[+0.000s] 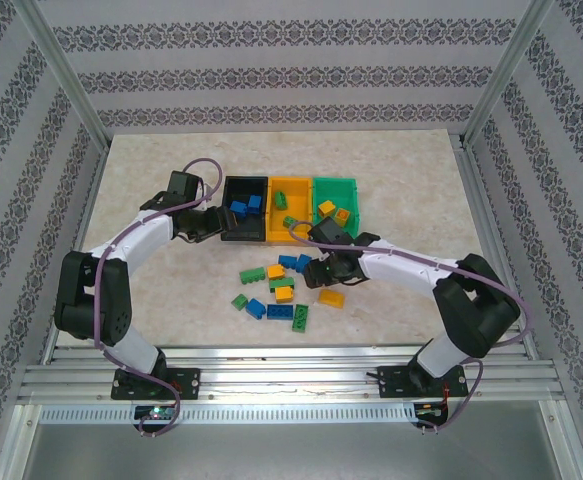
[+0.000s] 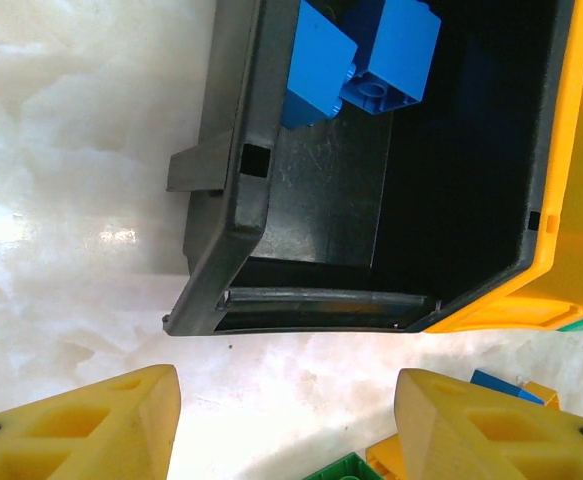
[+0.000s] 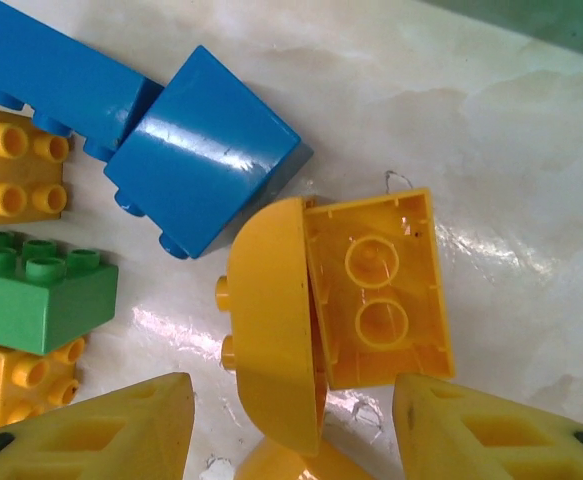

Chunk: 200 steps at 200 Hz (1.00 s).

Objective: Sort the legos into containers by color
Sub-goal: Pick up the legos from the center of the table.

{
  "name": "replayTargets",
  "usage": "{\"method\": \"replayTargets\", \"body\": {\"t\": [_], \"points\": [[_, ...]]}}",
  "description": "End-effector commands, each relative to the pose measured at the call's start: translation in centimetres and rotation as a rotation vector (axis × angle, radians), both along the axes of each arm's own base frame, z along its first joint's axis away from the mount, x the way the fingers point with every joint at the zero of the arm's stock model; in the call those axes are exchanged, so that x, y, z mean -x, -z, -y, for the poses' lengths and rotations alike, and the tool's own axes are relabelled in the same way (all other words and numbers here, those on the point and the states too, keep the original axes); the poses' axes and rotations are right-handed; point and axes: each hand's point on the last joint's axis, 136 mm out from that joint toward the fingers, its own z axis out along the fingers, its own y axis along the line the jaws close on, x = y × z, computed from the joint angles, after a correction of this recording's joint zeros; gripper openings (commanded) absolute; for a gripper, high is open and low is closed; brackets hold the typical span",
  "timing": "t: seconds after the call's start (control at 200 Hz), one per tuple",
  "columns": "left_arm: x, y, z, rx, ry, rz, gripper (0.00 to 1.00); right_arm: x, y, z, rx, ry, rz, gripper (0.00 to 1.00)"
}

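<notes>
left fingers (image 2: 101, 420) spread wide and empty at the near end of the black bin (image 2: 233, 200), two blue legos (image 2: 396, 45) inside it, right fingers (image 3: 101, 430) wide too, hanging over a tipped yellow lego (image 3: 376, 290) on the table (image 3: 501, 130), other legos (image 1: 276, 290) scattered just near of the bins

The left arm (image 1: 136, 240) and right arm (image 1: 471, 300) are white-shelled with chunky black joints, a lilac cable (image 1: 206, 163) looping along each. Their fingers (image 2: 81, 425) are yellow plastic with diamond-shaped hollows.
</notes>
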Motion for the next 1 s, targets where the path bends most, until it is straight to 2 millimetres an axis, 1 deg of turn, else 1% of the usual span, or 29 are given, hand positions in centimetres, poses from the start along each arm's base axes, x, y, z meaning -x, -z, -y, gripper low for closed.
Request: {"method": "replayTargets", "body": {"t": [0.0, 0.195, 0.35, 0.545, 0.685, 0.899, 0.994], "points": [[0.0, -0.9, -0.9, -0.027, -0.012, 0.017, 0.58, -0.7, -0.5, -0.8, 0.013, 0.004, 0.023, 0.55], [0.2, -0.3, -0.7, -0.014, -0.006, 0.0, 0.58, -0.9, 0.0, -1.5, 0.026, -0.001, 0.013, 0.54], [0.2, -0.5, -0.9, -0.024, -0.013, 0.009, 0.56, -1.0, 0.1, -2.0, 0.028, -0.003, 0.013, 0.54], [0.3, -0.5, -0.8, -0.02, -0.009, 0.009, 0.55, -1.1, 0.7, -2.1, 0.085, -0.008, 0.016, 0.51], [0.5, -0.3, -0.7, -0.012, -0.006, 0.003, 0.55, -1.5, 0.9, -1.5, 0.146, 0.006, 0.028, 0.42], [0.5, -0.4, -0.5, 0.0, 0.001, 0.013, 0.56, -1.7, 0.9, 0.1, 0.238, 0.026, 0.048, 0.27], [0.5, -0.6, -0.5, 0.004, 0.005, 0.022, 0.56, -1.8, 0.6, 0.0, 0.229, 0.025, 0.053, 0.25]]}}
